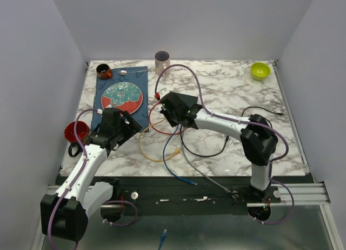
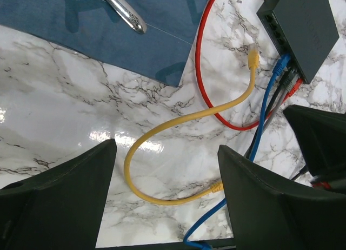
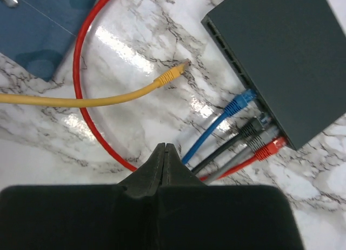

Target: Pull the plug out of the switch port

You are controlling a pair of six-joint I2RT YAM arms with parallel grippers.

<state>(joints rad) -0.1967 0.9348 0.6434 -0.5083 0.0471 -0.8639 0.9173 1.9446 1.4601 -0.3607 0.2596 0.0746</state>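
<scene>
Switch (image 3: 281, 50) lies flat on the marble worktop (image 3: 324, 201), in the upper right of the right wrist view. Its long axis runs there from upper left to lower right, and its socket edge faces lower left, toward the right hand (image 3: 165, 148).

Blue plug (image 3: 241, 101), black plug, grey plug and red plug (image 3: 270, 148) sit in neighbouring sockets at the lower end of that edge. Their leads run off side by side to the lower left, roughly square to the box's long side. The yellow plug (image 3: 174, 73) lies loose on the marble near the socket edge but apart from it, with its tip pointing toward the box and its lead trailing left.

The right hand has its fingers pressed together with nothing between them. It hangs over the leads, short of the switch. The left hand (image 2: 166, 147) has its fingers spread wide and holds nothing. It is above the yellow lead's loop, well back from the switch. A spoon (image 2: 124, 12) rests on the blue mat (image 2: 81, 39).

From above, the right wrist covers the switch, which is near the middle of the worktop, right of the plate (image 1: 122, 96).
</scene>
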